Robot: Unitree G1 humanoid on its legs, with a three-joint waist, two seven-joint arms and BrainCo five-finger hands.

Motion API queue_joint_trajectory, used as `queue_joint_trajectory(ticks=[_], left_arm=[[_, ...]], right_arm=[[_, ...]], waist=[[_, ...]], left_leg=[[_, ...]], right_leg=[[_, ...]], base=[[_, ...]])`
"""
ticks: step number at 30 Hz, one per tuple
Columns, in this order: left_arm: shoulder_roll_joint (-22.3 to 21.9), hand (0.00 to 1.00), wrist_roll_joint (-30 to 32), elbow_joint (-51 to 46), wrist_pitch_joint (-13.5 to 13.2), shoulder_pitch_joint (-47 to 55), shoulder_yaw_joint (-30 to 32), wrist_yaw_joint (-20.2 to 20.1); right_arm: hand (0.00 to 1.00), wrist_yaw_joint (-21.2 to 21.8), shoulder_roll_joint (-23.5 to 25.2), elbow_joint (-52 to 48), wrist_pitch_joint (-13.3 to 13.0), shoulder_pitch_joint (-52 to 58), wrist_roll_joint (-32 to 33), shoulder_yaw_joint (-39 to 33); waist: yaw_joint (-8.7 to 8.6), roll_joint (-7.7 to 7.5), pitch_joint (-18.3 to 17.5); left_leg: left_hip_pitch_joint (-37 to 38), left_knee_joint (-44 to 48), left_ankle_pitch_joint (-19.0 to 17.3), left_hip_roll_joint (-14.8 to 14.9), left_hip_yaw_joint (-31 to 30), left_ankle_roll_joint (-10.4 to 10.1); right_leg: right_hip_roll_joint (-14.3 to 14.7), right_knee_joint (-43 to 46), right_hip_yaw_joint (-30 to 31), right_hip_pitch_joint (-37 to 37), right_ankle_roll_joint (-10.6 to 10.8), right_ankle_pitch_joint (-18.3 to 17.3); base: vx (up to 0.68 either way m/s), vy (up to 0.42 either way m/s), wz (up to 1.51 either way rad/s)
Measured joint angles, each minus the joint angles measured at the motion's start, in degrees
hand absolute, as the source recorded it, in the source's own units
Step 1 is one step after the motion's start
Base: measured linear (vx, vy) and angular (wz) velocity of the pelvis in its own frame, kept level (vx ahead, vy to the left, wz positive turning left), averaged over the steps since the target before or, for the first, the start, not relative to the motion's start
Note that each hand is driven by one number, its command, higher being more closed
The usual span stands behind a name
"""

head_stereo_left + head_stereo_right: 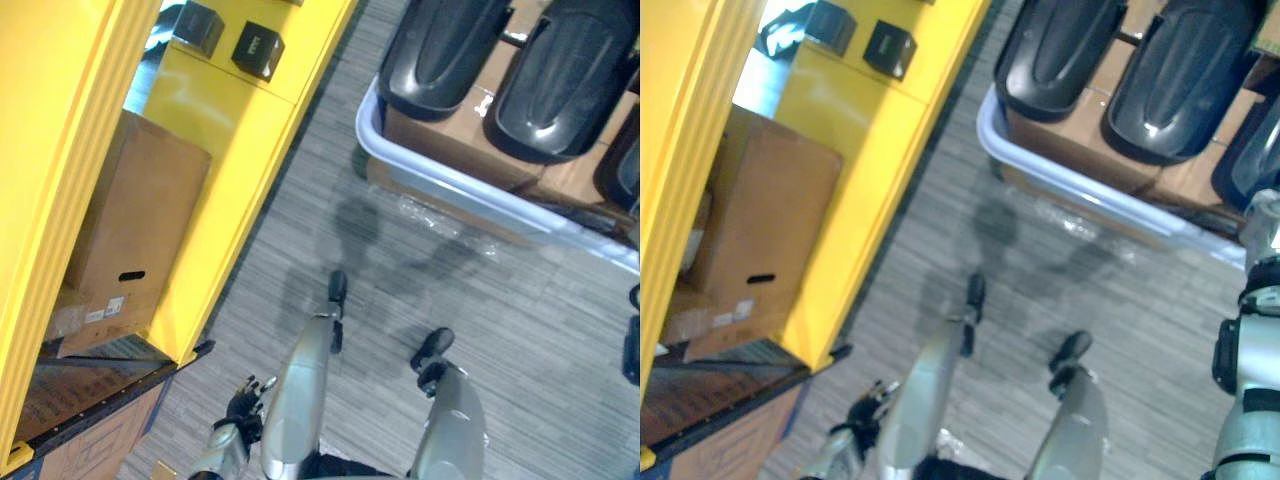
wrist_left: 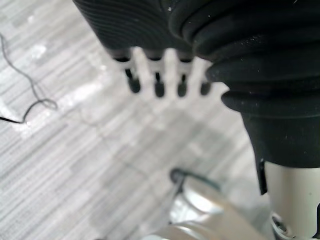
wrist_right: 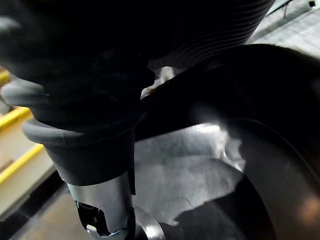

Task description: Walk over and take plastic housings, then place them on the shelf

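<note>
left hand (image 2: 145,30): fingers (image 2: 159,85) straight, side by side with slim gaps, holding nothing; hangs low at the robot's left side.
beneath those fingertips: grey striped carpet (image 2: 75,150).
right hand (image 3: 95,75): dark ribbed cover in view; grasp cannot be told.
just beside it: one plastic housing (image 3: 260,150), glossy black and curved; contact cannot be told.
plastic housings (image 1: 440,50): black, glossy, lying side by side, well ahead of the left fingers and to their right, on cardboard (image 1: 450,135) inside a pale blue tray (image 1: 450,185).
yellow shelf (image 1: 230,150): ahead and to the left of the left fingers; brown cardboard box (image 1: 130,220) inside it, two small black boxes (image 1: 258,48) on its upper ledge.
</note>
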Motion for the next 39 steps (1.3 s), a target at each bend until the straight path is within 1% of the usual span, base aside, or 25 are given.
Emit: queue_joint_trajectory(ticks=[2,4,5,6,8,9,11,14,18,22,26,29,33,36,39], left_arm=[[0.0,0.0,-0.01,0.0,0.0,0.0,0.0,-0.24],[0.0,0.0,-0.03,0.0,-0.01,0.0,0.0,-0.31],[0.0,0.0,-0.03,-0.01,-0.03,0.0,0.0,-0.31],[-0.03,0.0,-0.05,-0.02,-0.04,0.0,0.0,-0.31],[-0.38,0.0,-0.13,0.07,-0.1,0.0,0.01,-0.31],[-0.45,0.0,-0.75,0.23,-0.11,0.0,0.0,-0.32],[-0.55,0.0,-1.49,0.54,-0.48,0.0,0.0,-0.36],[-0.66,0.0,-1.68,0.78,-1.4,0.01,-0.01,-0.66],[-0.61,0.0,-1.69,0.74,-1.43,0.01,-0.32,-0.75],[-0.17,0.0,-1.81,0.63,-1.45,0.03,-1.98,-0.65],[-0.08,0.0,-2.18,0.62,-1.4,0.25,-2.09,-0.59],[0.09,0.0,-2.23,0.58,-1.43,0.33,-2.09,-0.47],[0.27,0.0,-2.22,-0.13,-1.48,0.84,-2.07,-0.21],[0.36,0.0,-2.22,-0.81,-1.51,1.3,-2.03,-0.1],[0.5,0.0,-2.25,-1.86,-1.63,2.42,-1.9,0.0]], right_arm=[[1.0,0.3,-0.11,-0.3,0.82,0.0,0.04,0.61],[1.0,1.99,-0.66,-1.11,2.95,0.0,0.18,1.01],[1.0,2.42,-0.9,-1.2,3.51,0.0,0.18,1.01],[1.0,3.15,-1.95,-1.05,4.92,0.03,0.34,0.99],[1.0,4.0,-3.09,-0.63,6.48,0.1,0.34,0.99],[1.0,4.44,-3.43,0.01,7.07,0.09,0.3,0.97],[1.0,4.95,-3.86,1.02,7.43,0.1,0.09,0.98],[1.0,5.42,-4.31,1.53,9.54,0.08,-1.42,0.99],[1.0,6.45,-4.37,2.85,11.01,0.08,-3.8,0.99],[1.0,6.83,-4.34,3.21,11.2,0.1,-5.27,0.98],[1.0,7.41,-4.1,3.66,11.28,0.25,-7.72,0.98],[1.0,7.31,-3.98,3.66,11.08,0.33,-8.41,0.94],[1.0,5.87,-3.05,3.2,10.55,0.38,-12.45,1.11],[1.0,4.68,-3.01,2.37,10.44,0.36,-13.99,2.24],[1.0,3.67,-2.85,-0.49,9.22,0.35,-16.35,3.52]], waist=[[0.01,0.01,-0.01],[0.05,0.02,-0.01],[0.11,0.03,-0.02],[0.31,0.17,-0.11],[0.48,0.35,-0.23],[0.54,0.46,-0.31],[0.54,0.47,-0.31],[0.59,0.47,-0.32],[0.59,0.52,-0.35],[0.68,0.87,-0.58],[0.67,1.04,-0.7],[0.59,1.04,-0.7],[0.46,1.04,-0.7],[0.38,1.03,-0.7],[-0.11,1.03,-0.7]], left_leg=[[0.0,0.06,-0.02,0.04,-0.04,-0.03],[-0.02,0.12,-0.04,0.1,-0.09,-0.06],[-0.02,0.13,-0.05,0.11,-0.11,-0.06],[-0.14,0.21,-0.06,0.16,-0.23,-0.07],[-0.38,0.42,-0.11,0.24,-0.37,-0.15],[-0.64,0.72,-0.21,0.38,-0.51,-0.28],[-0.65,0.72,-0.22,0.44,-0.52,-0.3],[-0.63,0.71,-0.22,0.57,-0.62,-0.32],[-0.58,0.67,-0.23,0.78,-0.61,-0.36],[-0.1,0.56,-0.23,0.72,-0.51,-0.36],[0.44,0.04,-0.14,0.7,-0.36,-0.45],[0.49,-0.02,-0.11,0.77,-0.33,-0.47],[1.06,-0.17,-0.11,0.78,-0.25,-0.47],[1.46,-0.37,-0.11,0.83,-0.18,-0.47],[3.07,-1.06,-0.11,1.04,0.01,-0.47]], right_leg=[[0.01,0.16,-0.01,-0.02,-0.08,-0.09],[0.03,0.28,-0.05,-0.02,-0.27,-0.21],[0.03,0.31,-0.07,-0.02,-0.43,-0.31],[0.07,0.33,-0.2,-0.02,-0.51,-0.36],[0.16,0.35,-0.31,-0.08,-0.55,-0.39],[0.28,0.39,-0.37,-0.15,-0.56,-0.39],[0.27,0.68,-0.36,-0.14,-0.4,-0.49],[0.27,1.17,-0.36,-0.47,-0.46,-0.88],[0.28,1.41,-0.33,-0.63,-0.49,-1.1],[0.33,1.27,-0.33,0.07,-0.47,-1.1],[0.37,0.92,-0.3,0.27,-0.38,-1.02],[0.5,0.65,-0.31,0.49,-0.31,-0.96],[0.64,-0.09,-0.27,1.28,-0.06,-0.75],[0.82,-0.56,-0.26,1.78,-0.04,-0.59],[1.29,-1.73,-0.21,3.16,-0.04,-0.09]], base=[[0.0,0.0,0.0],[0.0,0.0,0.0],[0.0,0.0,0.0],[0.0,0.0,0.0],[0.0,0.0,0.0],[0.0,0.0,0.0],[0.0,0.0,0.0],[0.0,0.0,0.0],[0.01,-0.006,0.0],[0.0,0.0,0.0],[0.0,0.0,0.0],[0.0,0.0,0.0],[0.04,-0.01,-0.01],[0.01,-0.003,-0.01],[0.01,-0.008,-0.03]])
